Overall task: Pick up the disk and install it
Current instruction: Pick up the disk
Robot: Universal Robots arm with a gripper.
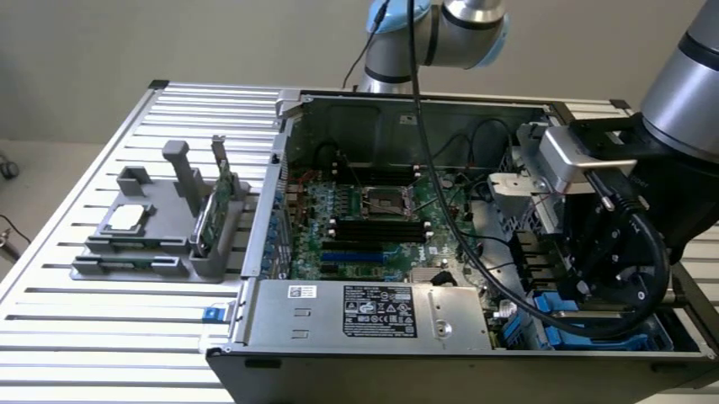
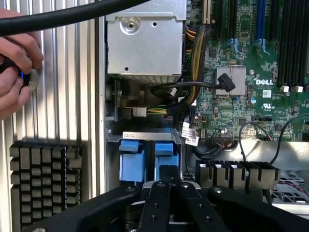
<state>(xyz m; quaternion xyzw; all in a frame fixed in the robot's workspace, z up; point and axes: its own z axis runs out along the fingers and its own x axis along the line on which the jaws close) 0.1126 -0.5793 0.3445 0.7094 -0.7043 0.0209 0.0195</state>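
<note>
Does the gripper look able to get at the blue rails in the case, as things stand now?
Probably yes. The gripper hangs right over the blue rails, with nothing seen between them; the cables lie off to one side.

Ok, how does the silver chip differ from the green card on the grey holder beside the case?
The chip is square and silver; the card is long and green. The chip lies flat; the card stands on edge. Both sit in the grey holder, at the exterior view's left of the open case.
</note>
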